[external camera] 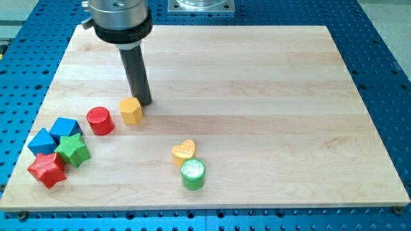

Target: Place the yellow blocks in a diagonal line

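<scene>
Where my tip (pixel 145 101) touches: yellow hexagonal block (pixel 131 110), ribbed, upright.

I am looking at a lab or robotics test bench, not a home or a shop. A pale wooden worktop (pixel 257 83) is lying on a blue perforated metal base (pixel 385 51) with regular rows of mounting holes, and a bolted metal plate (pixel 201 5) is showing at the view's top. The arm's machined metal collar (pixel 119 19) is hanging over the board.
</scene>
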Motion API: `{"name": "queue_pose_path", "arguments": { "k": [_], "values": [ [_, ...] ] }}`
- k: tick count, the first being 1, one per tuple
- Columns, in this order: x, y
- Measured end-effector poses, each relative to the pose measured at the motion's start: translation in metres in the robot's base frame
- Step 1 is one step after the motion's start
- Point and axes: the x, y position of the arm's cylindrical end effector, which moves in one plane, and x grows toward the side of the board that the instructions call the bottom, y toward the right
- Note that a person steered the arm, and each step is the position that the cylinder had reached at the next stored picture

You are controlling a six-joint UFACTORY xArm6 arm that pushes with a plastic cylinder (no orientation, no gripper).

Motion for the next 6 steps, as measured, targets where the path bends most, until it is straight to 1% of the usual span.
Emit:
{"name": "queue_pose_path", "arguments": {
  "k": [1, 2, 3, 4, 5, 6],
  "values": [
    [0.05, 0.09],
    [0.16, 0.078],
    [0.195, 0.033],
    [0.195, 0.034],
    [0.17, 0.016],
    [0.17, -0.001]
  ]
}}
